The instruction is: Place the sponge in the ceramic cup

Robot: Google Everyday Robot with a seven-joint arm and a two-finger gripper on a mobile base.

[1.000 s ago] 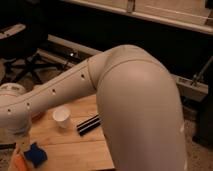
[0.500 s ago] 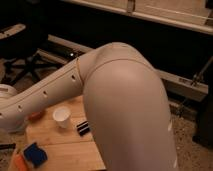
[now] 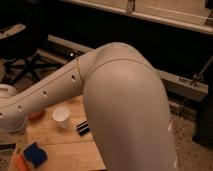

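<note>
Arm [image 3: 125,100]: fills most of the view; forearm runs down-left above the table [image 3: 65,145].
Gripper: out of view past the left edge; its grasp cannot be told.
Cup [image 3: 61,118]: upright, mid-table.
Sponge [image 3: 35,154]: flat at the near-left corner, not in the Cup, which stands apart, up-right of it. Long axis seemingly slanted, far-left to near-right.

On your pale wood-grain counter [image 3: 65,147], the sponge [image 3: 35,154] by the front-left corner is bright blue, the ceramic cup [image 3: 62,118] plain white, the arm [image 3: 125,100] off-white with a row of dark holes; the pincer sits unseen past the left edge.
</note>
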